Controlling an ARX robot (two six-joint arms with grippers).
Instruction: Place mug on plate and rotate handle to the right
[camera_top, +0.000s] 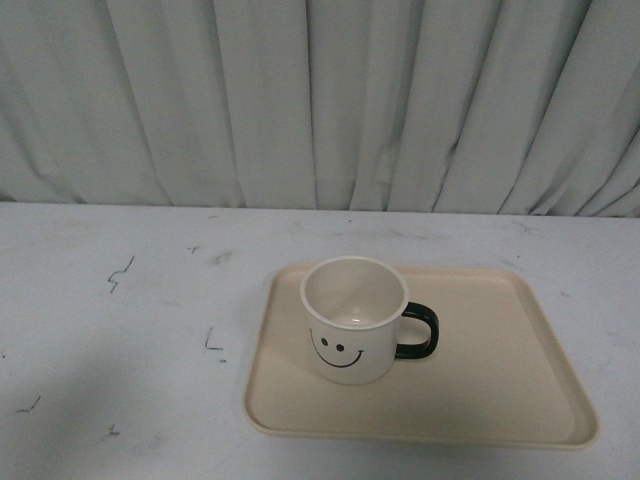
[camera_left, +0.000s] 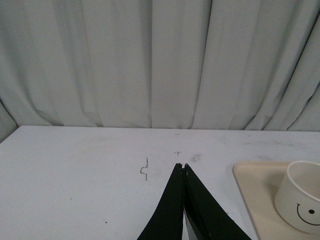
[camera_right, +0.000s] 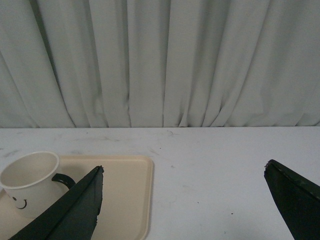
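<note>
Mug on plate; left end effector seemingly closed, right end effector open, empty

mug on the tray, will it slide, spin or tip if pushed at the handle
The mug looks rigid and squat, so it would probably slide rather than tip. The smooth plate suggests little friction. It appears empty, so likely light; a push at the offset handle would probably spin it.

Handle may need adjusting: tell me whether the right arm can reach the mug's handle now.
Probably yes: the right end effector is open, and nothing stands beside the handle of the mug on the tray.
</note>
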